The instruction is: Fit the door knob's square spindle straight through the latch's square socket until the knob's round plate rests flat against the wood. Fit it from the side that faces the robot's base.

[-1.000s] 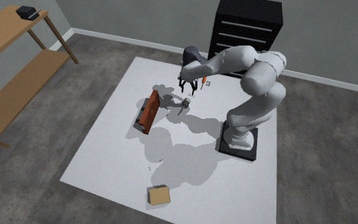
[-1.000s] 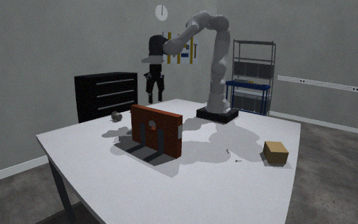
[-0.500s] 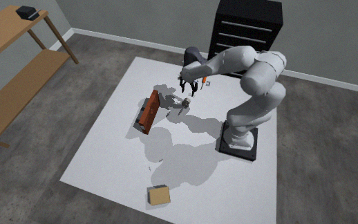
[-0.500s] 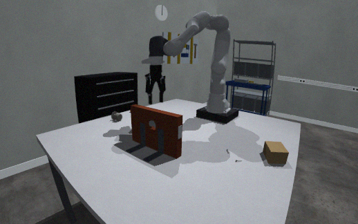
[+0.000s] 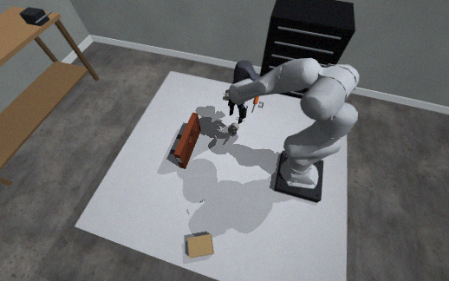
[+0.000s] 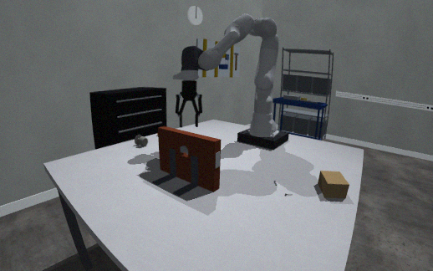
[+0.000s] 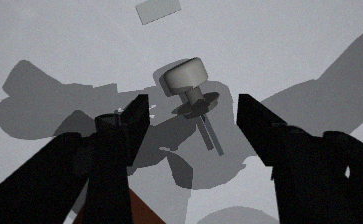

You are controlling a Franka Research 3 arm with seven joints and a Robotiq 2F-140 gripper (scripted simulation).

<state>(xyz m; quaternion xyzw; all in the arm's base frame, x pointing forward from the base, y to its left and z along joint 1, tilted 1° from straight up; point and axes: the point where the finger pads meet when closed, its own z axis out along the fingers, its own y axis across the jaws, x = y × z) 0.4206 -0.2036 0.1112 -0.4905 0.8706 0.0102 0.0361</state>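
No step is finished: the door knob (image 7: 186, 76) is lying ungrasped on the table (image 6: 143, 226), apart from the wooden door panel (image 6: 199, 161). The gripper (image 7: 189, 117) is hovering above it, jaws half open and gripping nothing; grasping and insertion are remaining.

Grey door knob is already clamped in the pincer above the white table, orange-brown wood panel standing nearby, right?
Not clamped: the wrist view shows the grey door knob lying on the white table between the open black pincer fingers. The orange-brown wood panel does stand nearby.

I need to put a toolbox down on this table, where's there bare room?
The near corner, in front of the wooden door block and left of the cardboard box, is bare. Two small screws lie beside the box. It is crowded behind the block, where the door knob lies under the open tool.
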